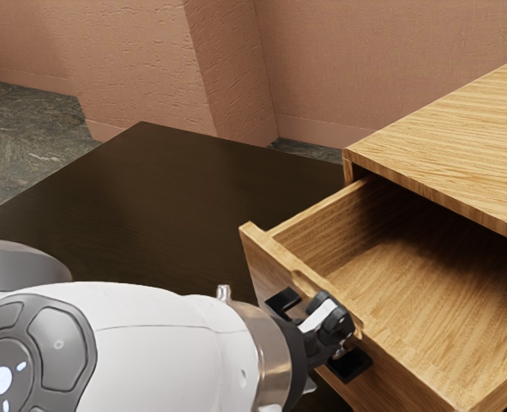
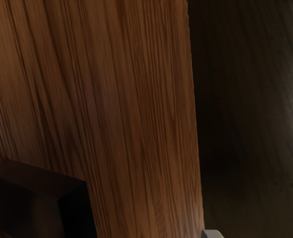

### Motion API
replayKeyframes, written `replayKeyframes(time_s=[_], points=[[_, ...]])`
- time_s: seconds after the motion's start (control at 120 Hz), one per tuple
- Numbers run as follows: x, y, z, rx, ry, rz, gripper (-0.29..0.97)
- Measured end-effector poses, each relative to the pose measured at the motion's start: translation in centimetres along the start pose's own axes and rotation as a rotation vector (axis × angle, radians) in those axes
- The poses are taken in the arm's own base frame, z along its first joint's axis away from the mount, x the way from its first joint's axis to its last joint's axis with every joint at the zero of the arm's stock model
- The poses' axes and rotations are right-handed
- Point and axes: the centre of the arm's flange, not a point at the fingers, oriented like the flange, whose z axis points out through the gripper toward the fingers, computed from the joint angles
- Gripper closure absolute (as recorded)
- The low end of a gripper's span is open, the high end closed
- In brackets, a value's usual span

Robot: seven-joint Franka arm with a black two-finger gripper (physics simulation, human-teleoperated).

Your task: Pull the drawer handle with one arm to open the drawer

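The drawer (image 1: 274,270) was golden, streaky-grained wood; the counter (image 1: 150,197) near-black brown; the wall (image 1: 365,60) rough terracotta pink.

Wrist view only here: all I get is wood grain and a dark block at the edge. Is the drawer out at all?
Observer: Yes. From the exterior view the drawer stands well out of the cabinet, and its wooden floor shows.
Operator: Where is my gripper?
Observer: The gripper is right at the outer side of the drawer's front panel, with the arm coming in from the exterior view's left.
Operator: What does the cabinet stand on?
Observer: A dark table, which stretches away to the exterior view's left.
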Motion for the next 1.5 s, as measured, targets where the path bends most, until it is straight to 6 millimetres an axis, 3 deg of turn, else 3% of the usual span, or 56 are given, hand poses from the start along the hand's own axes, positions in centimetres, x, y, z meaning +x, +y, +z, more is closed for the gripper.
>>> replayKeyframes(time_s=[0.7,0.917,1.217,1.5], points=[[0.0,0.2,-0.6,0.0,-0.003,-0.014,0.5],[-0.3,0.0,-1.5,0.02,-0.017,-0.019,0.38],[-0.4,-0.1,-2.0,0.031,-0.024,-0.02,0.33],[-0.2,0.0,-4.3,0.082,-0.043,-0.018,0.33]])
